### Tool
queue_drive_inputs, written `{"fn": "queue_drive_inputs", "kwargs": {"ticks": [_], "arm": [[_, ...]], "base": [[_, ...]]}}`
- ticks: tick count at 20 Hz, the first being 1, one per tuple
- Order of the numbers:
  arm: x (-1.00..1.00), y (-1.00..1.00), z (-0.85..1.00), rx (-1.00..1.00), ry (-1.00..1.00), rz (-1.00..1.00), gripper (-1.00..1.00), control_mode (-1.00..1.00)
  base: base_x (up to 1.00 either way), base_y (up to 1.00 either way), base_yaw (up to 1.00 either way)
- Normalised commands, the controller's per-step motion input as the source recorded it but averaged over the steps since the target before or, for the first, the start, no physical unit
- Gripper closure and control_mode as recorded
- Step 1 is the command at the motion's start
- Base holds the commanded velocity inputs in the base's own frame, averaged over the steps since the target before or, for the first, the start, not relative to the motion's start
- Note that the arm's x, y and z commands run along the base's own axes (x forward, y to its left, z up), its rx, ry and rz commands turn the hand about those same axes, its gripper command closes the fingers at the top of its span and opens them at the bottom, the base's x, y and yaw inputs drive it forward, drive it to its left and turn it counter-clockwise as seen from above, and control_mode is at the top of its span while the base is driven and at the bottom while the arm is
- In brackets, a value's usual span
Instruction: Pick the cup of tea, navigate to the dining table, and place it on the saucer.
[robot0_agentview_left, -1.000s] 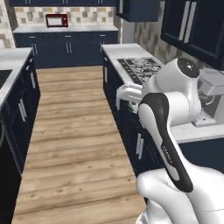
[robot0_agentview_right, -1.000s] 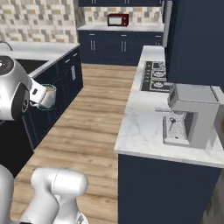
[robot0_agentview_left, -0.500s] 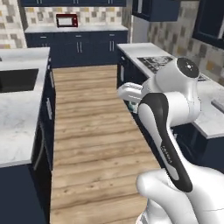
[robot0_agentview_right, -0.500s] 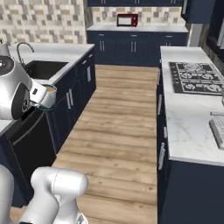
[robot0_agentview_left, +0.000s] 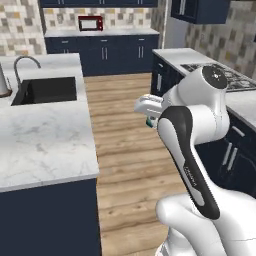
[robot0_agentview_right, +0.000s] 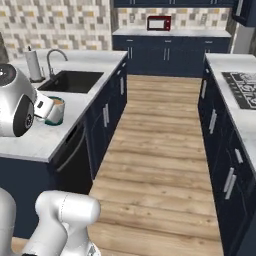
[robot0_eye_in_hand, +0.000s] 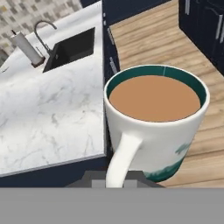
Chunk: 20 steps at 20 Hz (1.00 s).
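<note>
A: Starting at the left, what have we got?

B: The marble counter with the sink and faucet set into it. Whether this is the dining table we can't say from here, and we see no saucer on it.

A: And moving right?

B: The wooden floor runs down the aisle. Over it hangs our gripper, clenched on the cup of tea by its handle side. The hand view shows the cup upright, with the brown tea level and close to the rim (no drip that we can make out).

A: So which step are we in?

B: We judge the pick done and the carry to the table under way. The cup is off every surface, held in front of the arm, beside the counter's edge and not over it.

A: What does the next move ask of us?

B: Keep the hand level while the base drives, since the tea sits high. We also need to find the saucer before lowering anything. Farther right stand the navy cabinets and the stove, which we want to keep clear of.
</note>
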Motion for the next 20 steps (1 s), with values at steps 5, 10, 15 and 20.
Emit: {"fn": "queue_drive_inputs", "kwargs": {"ticks": [5,10,15,20], "arm": [[0.00,0.00,0.00,0.00,0.00,0.00,1.00,1.00],[0.00,0.00,0.00,0.00,0.00,0.00,1.00,1.00],[0.00,0.00,0.00,0.00,0.00,0.00,1.00,1.00],[0.00,0.00,0.00,0.00,0.00,0.00,1.00,1.00]], "base": [[0.10,0.94,-0.02],[0.03,1.00,-0.03],[0.00,1.00,-0.03],[0.00,1.00,-0.05]]}}
